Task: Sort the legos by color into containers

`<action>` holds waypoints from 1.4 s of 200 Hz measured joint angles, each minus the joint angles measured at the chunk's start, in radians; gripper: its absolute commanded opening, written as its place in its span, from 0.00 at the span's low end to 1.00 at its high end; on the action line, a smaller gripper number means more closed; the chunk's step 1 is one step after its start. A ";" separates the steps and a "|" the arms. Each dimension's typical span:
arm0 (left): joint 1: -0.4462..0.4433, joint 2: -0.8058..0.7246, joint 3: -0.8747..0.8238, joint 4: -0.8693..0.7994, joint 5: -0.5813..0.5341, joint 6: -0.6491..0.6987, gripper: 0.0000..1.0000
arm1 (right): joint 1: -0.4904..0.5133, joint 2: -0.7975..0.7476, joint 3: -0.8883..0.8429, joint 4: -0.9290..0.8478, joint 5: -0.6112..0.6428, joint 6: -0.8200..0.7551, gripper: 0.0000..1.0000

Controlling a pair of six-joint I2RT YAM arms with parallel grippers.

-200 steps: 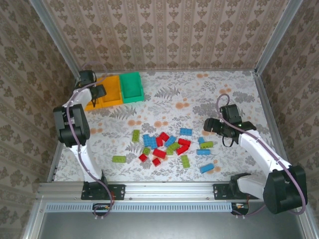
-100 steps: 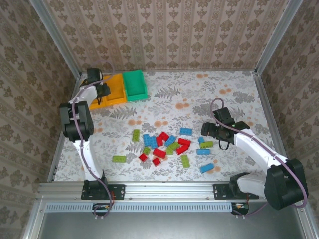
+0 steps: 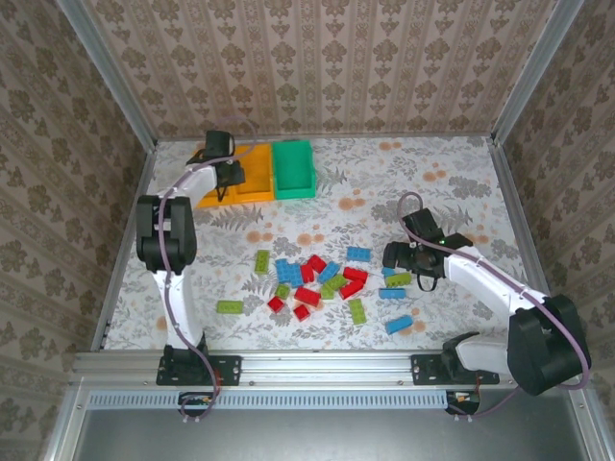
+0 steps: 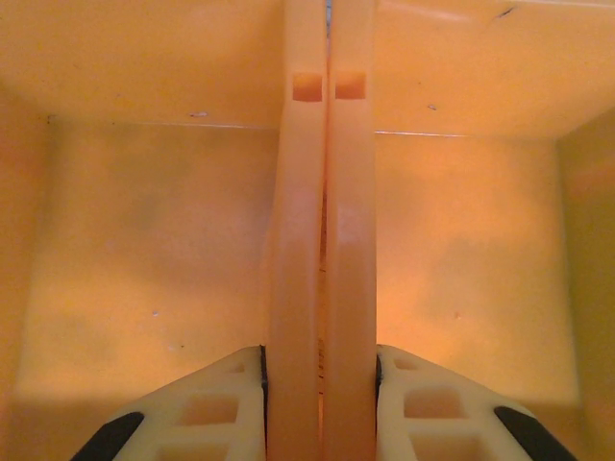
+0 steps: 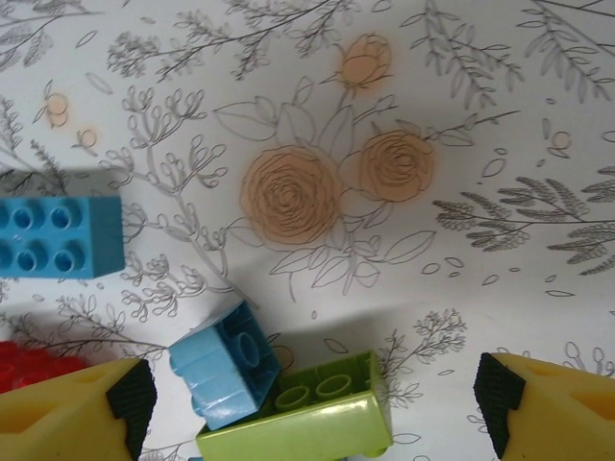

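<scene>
Left pincer (image 3: 229,174) clamped on the touching walls of the two orange bins (image 3: 248,182), green bin (image 3: 293,168) alongside. Right pincer (image 5: 312,396) apart over a lime brick (image 5: 298,423) touching a blue brick (image 5: 223,370). The legos (image 3: 317,279) lie loose on the counter (image 3: 432,182). Risks: thin-wall grip slips, or both bricks get grabbed.

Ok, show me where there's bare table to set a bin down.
Widest bare table: far side, from the green bin to the right wall. Also a band between the orange bins and the legos. Crowded: the middle pile, with the right tool over its right edge.
</scene>
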 measured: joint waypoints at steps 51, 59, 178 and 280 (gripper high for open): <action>-0.119 -0.032 -0.044 -0.003 0.014 -0.040 0.04 | 0.046 0.028 0.014 -0.020 -0.015 -0.079 0.77; -0.132 -0.042 -0.059 0.000 0.022 -0.048 0.04 | 0.048 0.039 0.025 -0.032 -0.014 -0.095 0.77; -0.282 -0.145 -0.210 0.042 0.019 -0.196 0.21 | 0.076 0.104 0.062 -0.059 -0.027 -0.278 0.70; -0.366 -0.218 -0.303 0.054 0.066 -0.344 0.55 | 0.097 0.216 0.149 -0.089 -0.026 -0.326 0.65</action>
